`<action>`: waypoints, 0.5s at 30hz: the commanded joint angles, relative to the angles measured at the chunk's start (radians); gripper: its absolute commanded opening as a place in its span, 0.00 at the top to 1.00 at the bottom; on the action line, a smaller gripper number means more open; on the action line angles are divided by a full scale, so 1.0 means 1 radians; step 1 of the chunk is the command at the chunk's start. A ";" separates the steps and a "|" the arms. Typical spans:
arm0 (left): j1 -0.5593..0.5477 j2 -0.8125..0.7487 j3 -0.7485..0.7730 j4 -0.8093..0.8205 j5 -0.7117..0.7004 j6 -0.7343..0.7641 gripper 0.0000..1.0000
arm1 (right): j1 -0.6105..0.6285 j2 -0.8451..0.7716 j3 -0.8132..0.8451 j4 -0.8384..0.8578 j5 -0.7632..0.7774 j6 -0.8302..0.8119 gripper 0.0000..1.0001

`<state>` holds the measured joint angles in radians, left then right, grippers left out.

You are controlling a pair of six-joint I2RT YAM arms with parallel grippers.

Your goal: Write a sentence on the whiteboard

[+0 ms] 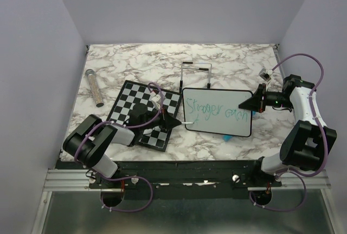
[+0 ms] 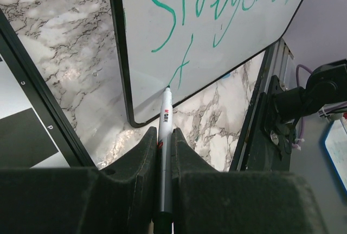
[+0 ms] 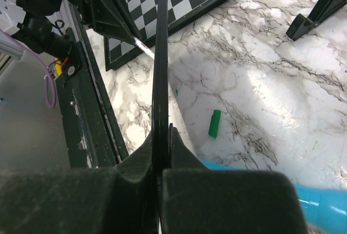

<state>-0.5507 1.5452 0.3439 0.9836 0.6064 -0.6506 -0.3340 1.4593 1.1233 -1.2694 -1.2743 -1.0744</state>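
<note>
Marble tabletop: left gripper, clamped on the marker, points it rightward, tip touching the whiteboard at the sentence's second line; right gripper pinches the board's right edge

You can read teal-green lettering on the whiteboard: roughly "Stroger each", with a crossed letter like "t" beneath. The marker carries a red logo, its letters unclear.

We stretch our black-and-white left arm low and forward, the black two-finger left gripper clamped on a slim white marker pen. Our white right arm bends inward, the right gripper pinching the edge of the black-framed whiteboard.
</note>
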 commanded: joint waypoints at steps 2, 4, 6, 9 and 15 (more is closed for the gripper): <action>0.008 -0.010 -0.017 -0.022 0.004 0.037 1.00 | -0.002 -0.004 0.018 -0.015 -0.033 -0.029 0.99; 0.006 0.003 -0.010 -0.013 0.016 0.034 1.00 | -0.002 -0.005 0.018 -0.016 -0.033 -0.029 0.99; 0.003 0.013 0.003 -0.005 0.024 0.026 1.00 | -0.002 -0.005 0.018 -0.018 -0.033 -0.030 0.99; 0.000 0.027 0.020 0.003 0.030 0.019 1.00 | -0.002 -0.005 0.018 -0.018 -0.033 -0.030 0.99; -0.003 0.039 0.059 0.007 0.038 0.006 1.00 | -0.002 -0.004 0.018 -0.019 -0.033 -0.032 1.00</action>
<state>-0.5522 1.5723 0.3603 0.9665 0.6357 -0.6483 -0.3340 1.4593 1.1233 -1.2694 -1.2747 -1.0752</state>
